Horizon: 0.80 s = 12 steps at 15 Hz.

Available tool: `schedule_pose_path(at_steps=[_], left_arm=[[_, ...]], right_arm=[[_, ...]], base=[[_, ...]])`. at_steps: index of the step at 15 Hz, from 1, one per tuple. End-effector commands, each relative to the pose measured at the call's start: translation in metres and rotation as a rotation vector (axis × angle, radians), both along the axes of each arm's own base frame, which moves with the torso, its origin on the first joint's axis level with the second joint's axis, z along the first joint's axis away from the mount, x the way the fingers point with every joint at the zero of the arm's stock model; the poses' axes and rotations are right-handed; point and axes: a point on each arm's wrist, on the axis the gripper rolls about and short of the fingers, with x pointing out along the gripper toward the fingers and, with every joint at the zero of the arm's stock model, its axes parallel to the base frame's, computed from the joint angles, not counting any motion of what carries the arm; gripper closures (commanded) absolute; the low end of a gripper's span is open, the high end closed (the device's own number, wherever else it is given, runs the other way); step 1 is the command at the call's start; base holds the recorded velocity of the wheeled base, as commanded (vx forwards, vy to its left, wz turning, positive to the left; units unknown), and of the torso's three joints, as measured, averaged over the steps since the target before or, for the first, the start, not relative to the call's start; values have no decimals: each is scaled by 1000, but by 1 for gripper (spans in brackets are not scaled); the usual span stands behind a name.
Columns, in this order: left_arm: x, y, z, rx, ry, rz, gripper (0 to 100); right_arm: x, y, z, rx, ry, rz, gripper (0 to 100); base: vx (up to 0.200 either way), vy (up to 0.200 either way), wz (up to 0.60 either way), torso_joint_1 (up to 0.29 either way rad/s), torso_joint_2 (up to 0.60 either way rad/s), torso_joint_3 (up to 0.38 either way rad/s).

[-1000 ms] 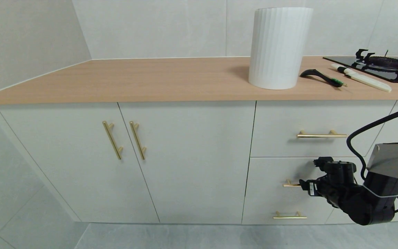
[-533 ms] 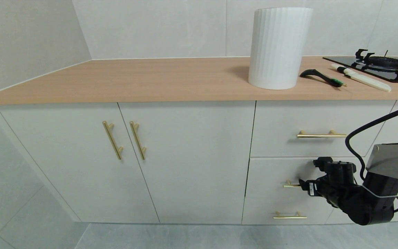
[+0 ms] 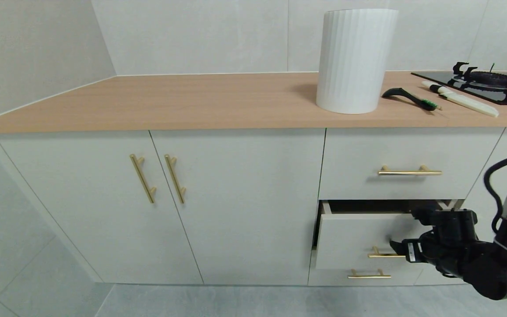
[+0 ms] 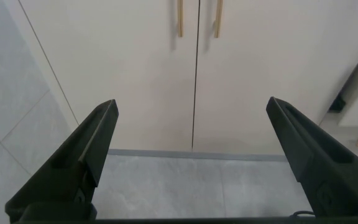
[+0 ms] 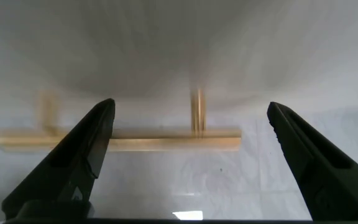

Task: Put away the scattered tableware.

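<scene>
On the wooden counter (image 3: 192, 101), right of a tall white ribbed container (image 3: 354, 61), lie a black peeler with a green tip (image 3: 409, 97) and a white knife (image 3: 464, 100). Below them the middle drawer (image 3: 354, 240) stands pulled out a little, with a dark gap above its front. My right gripper (image 3: 396, 248) is at the right end of that drawer's gold handle (image 3: 383, 254). The right wrist view has the handle (image 5: 135, 143) running across between my right gripper's (image 5: 188, 149) wide-apart fingers. My left gripper (image 4: 191, 155) hangs open and low, facing the double cabinet doors (image 4: 194, 62).
A black gas hob (image 3: 491, 81) sits at the counter's far right. The top drawer (image 3: 409, 172) above and the bottom drawer (image 3: 369, 276) below are closed. Grey tiled floor (image 4: 185, 186) runs along the cabinet base, and the wall meets the counter at the left.
The middle drawer has slid out from closed to partly open. My right gripper has drawn back with its handle.
</scene>
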Motion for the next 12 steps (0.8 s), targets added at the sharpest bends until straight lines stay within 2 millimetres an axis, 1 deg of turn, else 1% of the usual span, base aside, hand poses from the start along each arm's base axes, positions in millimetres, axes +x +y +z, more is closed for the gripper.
schedule_pose_path(at_steps=[1, 3, 4, 5, 6, 9, 10, 12], left_arm=[[0, 0, 0, 0, 0, 0, 0], [0, 0, 0, -2, -1, 0, 0], [0, 0, 0, 0, 0, 0, 0], [0, 0, 0, -2, -1, 0, 0], [0, 0, 0, 0, -1, 0, 0], [0, 0, 0, -2, -1, 0, 0], [0, 0, 0, -2, 0, 0, 0], [0, 0, 0, -2, 0, 0, 0]], right_arm=[[-31, 1, 83, 45, -119, 56, 0], [-50, 2, 132, 89, -113, 109, 0], [-53, 2, 141, 97, -112, 111, 0], [-57, 2, 161, 132, -96, 93, 0], [-54, 2, 165, 137, -85, 89, 0], [-30, 3, 147, 143, -26, 74, 0], [-21, 4, 134, 144, 15, 66, 0], [-8, 4, 116, 142, 42, 63, 0]], base=[[0, 0, 0, 0, 0, 0], [0, 0, 0, 0, 0, 0], [0, 0, 0, 0, 0, 0], [0, 0, 0, 0, 0, 0], [0, 0, 0, 0, 0, 0], [0, 0, 0, 0, 0, 0], [0, 0, 0, 0, 0, 0], [0, 0, 0, 0, 0, 0]])
